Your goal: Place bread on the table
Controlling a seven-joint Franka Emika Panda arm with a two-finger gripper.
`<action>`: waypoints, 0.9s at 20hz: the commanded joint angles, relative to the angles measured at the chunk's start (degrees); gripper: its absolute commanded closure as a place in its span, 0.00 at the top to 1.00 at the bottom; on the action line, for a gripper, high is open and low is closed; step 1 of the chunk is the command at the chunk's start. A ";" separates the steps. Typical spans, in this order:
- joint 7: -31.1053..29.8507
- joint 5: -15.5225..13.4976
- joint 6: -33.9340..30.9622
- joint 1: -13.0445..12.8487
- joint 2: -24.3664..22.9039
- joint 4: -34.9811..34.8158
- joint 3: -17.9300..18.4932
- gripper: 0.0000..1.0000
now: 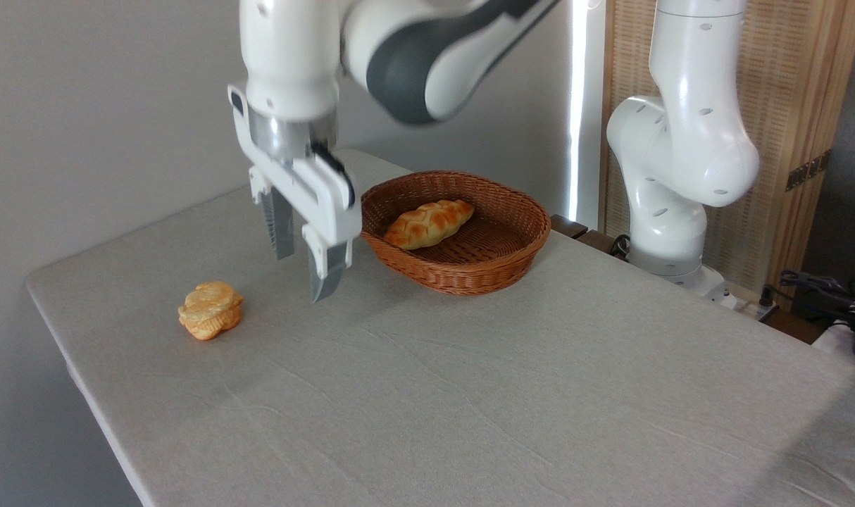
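A robotics test room set up as a staged tabletop scene: a white Franka arm is bolted beside a worktop draped in wrinkled grey-beige cloth, with bare grey walls behind it. Props rather than a meal sit on the cloth, among them a brown wicker basket holding a braided loaf. At the right edge, a woven wooden screen closes off the space, and loose black cables trail across the raised surface near the robot's base.
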 commanded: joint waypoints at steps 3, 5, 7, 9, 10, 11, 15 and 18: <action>0.00 12.08 -8.33 10.77 0.88 8.41 -9.36 1.00; -0.18 13.06 -8.42 14.03 0.88 8.50 -11.83 1.00; -0.27 13.50 -9.12 15.18 1.05 10.07 -12.37 1.00; -0.09 13.76 -13.32 15.62 2.89 14.54 -11.67 1.00; 0.08 13.76 -14.82 15.80 3.77 16.48 -11.58 1.00; 0.00 13.76 -14.84 15.80 3.87 16.67 -11.66 1.00; -0.35 13.33 -15.10 15.80 3.87 16.58 -11.84 1.00; -0.27 13.32 -15.10 15.80 4.04 16.58 -11.75 1.00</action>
